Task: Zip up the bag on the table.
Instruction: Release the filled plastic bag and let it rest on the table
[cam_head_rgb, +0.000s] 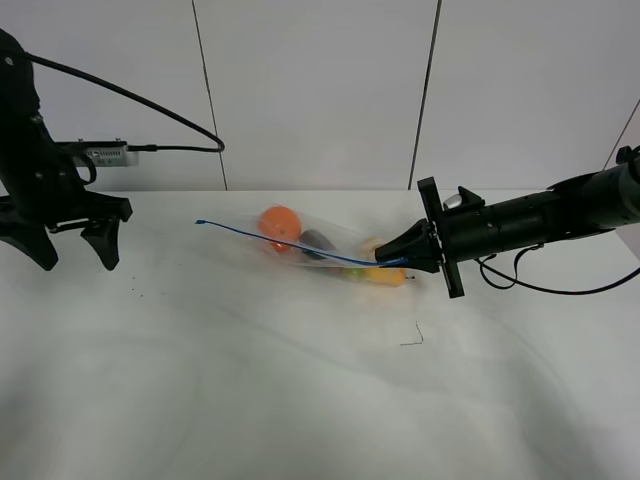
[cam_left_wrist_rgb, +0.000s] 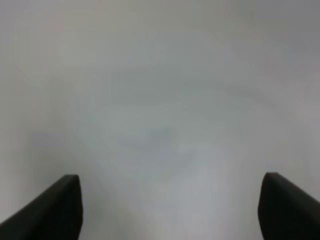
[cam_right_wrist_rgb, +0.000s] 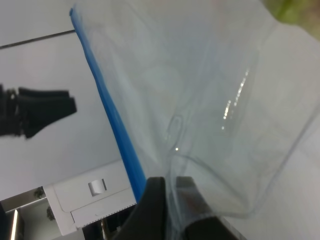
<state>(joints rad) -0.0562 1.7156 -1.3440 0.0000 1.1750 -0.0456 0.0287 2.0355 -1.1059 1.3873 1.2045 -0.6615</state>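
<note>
Right gripper (cam_head_rgb: 398, 258): clenched on the bag (cam_head_rgb: 320, 245), pinching the plastic at the end of the blue zipper strip (cam_head_rgb: 290, 246) nearest to it; in the right wrist view the two dark fingers (cam_right_wrist_rgb: 152, 205) meet on the clear film with the strip running away from them.
Left gripper (cam_head_rgb: 72, 245): released, fingers spread wide, holding nothing; well apart from the bag, at the far side of the counter (cam_head_rgb: 300, 400) from the right gripper.
Bag: lying on the counter, stretched out from the right gripper towards the left one; the far tip of the strip is raised a little off the surface.
Contents: an orange round fruit (cam_head_rgb: 281, 224) beyond the strip, a dark item (cam_head_rgb: 318, 241) beside it, and something yellow (cam_head_rgb: 388, 274) just under the right gripper's fingers; their shapes are blurred by the crinkled plastic and cannot be named surely.
Zipper: whether the strip is sealed or parted cannot be told in any view.
Hidden: the plastic between the right gripper's fingers is covered by them; the bag's clear edges fade into the white counter.
Left wrist view: only two dark fingertips (cam_left_wrist_rgb: 55, 207) and a blurred white surface; the bag is out of its sight.
Right wrist view: the bag fills most of it, cut off at the edges; the left gripper (cam_right_wrist_rgb: 42, 110) shows small and dark past the strip.
Counter mark: a thin dark thread-like line (cam_head_rgb: 415, 338) lies on the near side of the right gripper; what it is cannot be made out.
</note>
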